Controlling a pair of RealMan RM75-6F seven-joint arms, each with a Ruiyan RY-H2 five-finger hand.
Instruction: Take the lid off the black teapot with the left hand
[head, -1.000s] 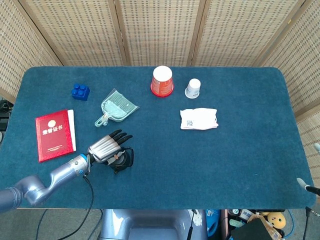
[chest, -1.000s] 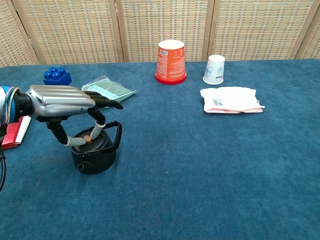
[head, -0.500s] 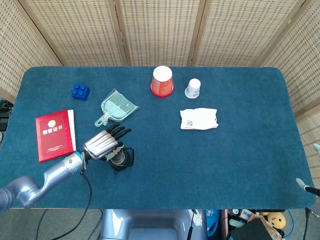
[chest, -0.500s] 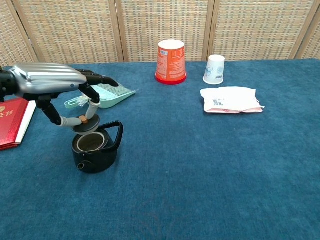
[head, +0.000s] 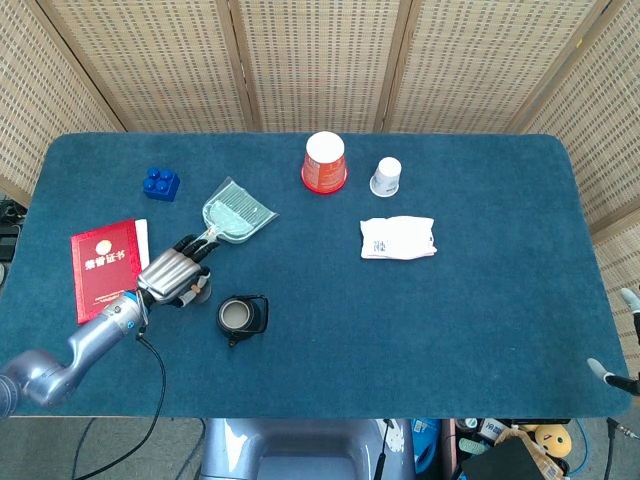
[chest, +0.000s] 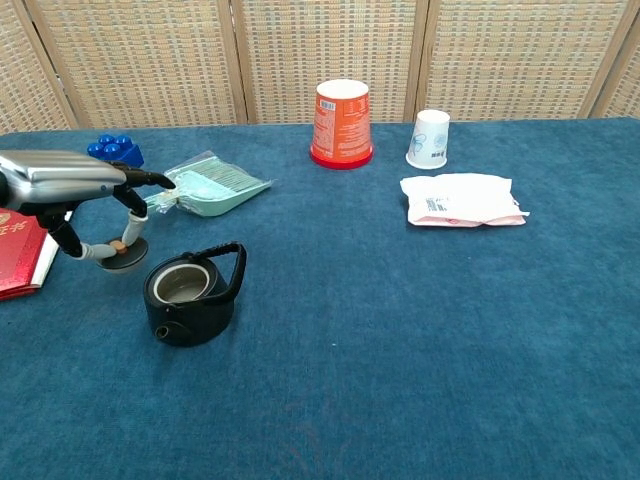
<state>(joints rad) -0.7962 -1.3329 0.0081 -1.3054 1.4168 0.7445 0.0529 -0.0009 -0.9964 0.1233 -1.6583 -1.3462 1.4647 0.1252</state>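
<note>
Fingers (chest: 128, 202) of the left hand (chest: 70, 180) pinch the small round lid (chest: 123, 260) by its brown knob, holding it low over the bench (chest: 400, 350), just left of the black teapot (chest: 190, 295). Uncovered, the squat teapot shows a pale interior, its handle tipped to the right.
</note>
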